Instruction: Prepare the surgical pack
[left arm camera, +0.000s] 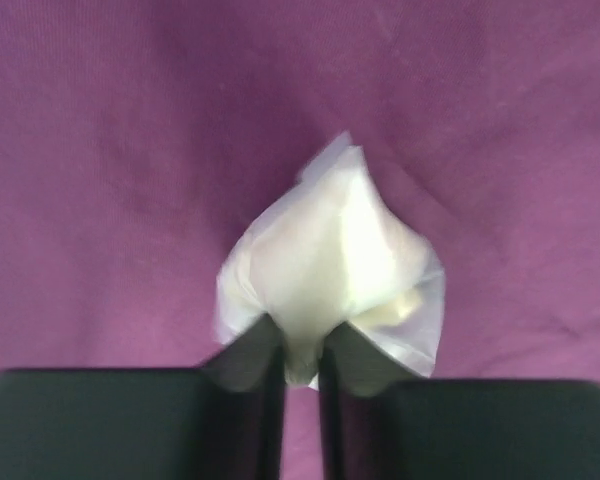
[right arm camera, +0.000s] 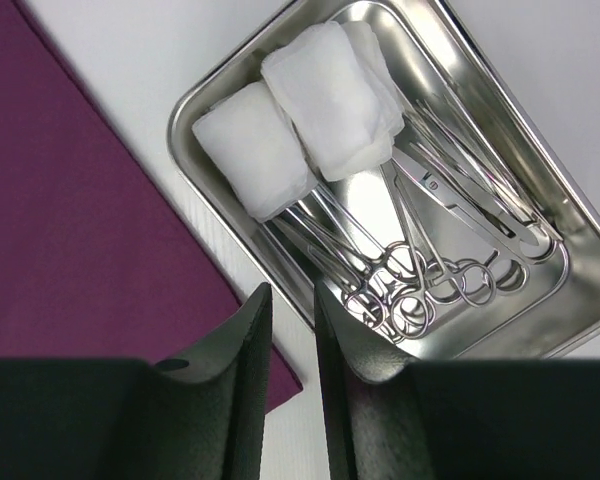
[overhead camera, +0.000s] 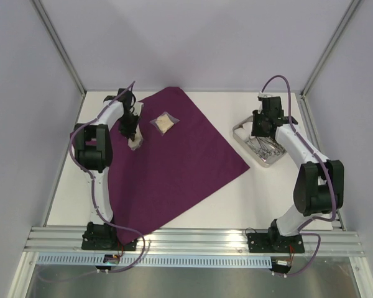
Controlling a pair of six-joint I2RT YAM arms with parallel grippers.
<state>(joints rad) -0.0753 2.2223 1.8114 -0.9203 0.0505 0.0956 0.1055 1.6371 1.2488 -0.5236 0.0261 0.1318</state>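
The dark-purple cloth [overhead camera: 174, 174] lies spread on the left half of the table. My left gripper [overhead camera: 132, 127] hangs over its far left part, shut on the corner of a pale tan packet [left arm camera: 330, 250] that dangles just above the cloth [left arm camera: 130, 150]. The held packet also shows in the top view [overhead camera: 135, 143]. A second tan packet [overhead camera: 165, 123] lies flat on the cloth to its right. My right gripper [right arm camera: 292, 290] hovers over the far left corner of the steel tray [right arm camera: 580, 220], jaws almost together and empty. The tray holds white gauze pads [right arm camera: 330, 100] and several steel forceps [right arm camera: 430, 280].
The tray [overhead camera: 239, 133] stands on the white table right of the cloth's right corner. Grey walls and aluminium posts enclose the table on three sides. A metal rail [overhead camera: 193, 239] carrying both arm bases runs along the near edge.
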